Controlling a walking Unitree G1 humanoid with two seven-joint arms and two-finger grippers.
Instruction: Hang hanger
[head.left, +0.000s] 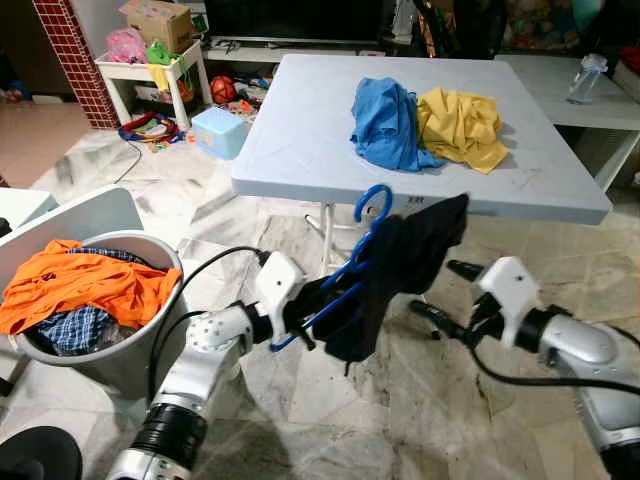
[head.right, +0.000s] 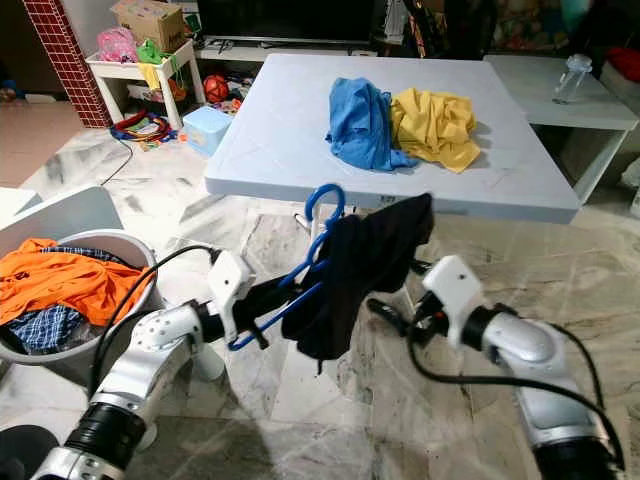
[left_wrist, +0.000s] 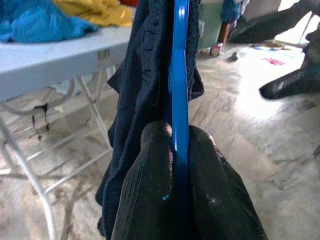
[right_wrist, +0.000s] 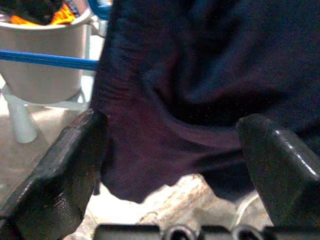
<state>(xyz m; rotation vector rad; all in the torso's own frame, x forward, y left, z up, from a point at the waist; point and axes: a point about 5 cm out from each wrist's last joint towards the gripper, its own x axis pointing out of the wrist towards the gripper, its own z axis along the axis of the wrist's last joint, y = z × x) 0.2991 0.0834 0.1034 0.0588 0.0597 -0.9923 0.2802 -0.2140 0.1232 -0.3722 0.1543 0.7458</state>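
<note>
Hanger (head.left: 345, 270) in blue plastic, draped with a dark garment (head.left: 400, 270), is held in the air just in front of the white folding table (head.left: 300, 150), its hook (head.left: 373, 203) rising to about the level of the table's near edge. The left gripper (left_wrist: 175, 145) is clenched on the hanger's lower end, so the long axis slants up and away from the jaws toward the table. The right gripper (head.left: 445, 290) hovers just beside the hanging cloth on the side away from the left arm, its fingers (right_wrist: 75, 150) spread apart with the garment just beyond their tips and apparently not pinched. The left arm is the one carrying the load; the right looks placed only to steady the fabric.

On the table lie a crumpled blue shirt (head.left: 385, 122) and a yellow shirt (head.left: 462, 125), touching each other, well back from the near edge. To the left of the table stands a grey laundry basket (head.left: 120, 355) heaped with orange and checked clothes. Beneath the table the floor is pale marble tile (head.left: 400, 410). Behind it are a low white shelf (head.left: 150, 70) with toys, and a brick pillar (head.left: 72, 60). No rail to hang from can be made out near the table.
</note>
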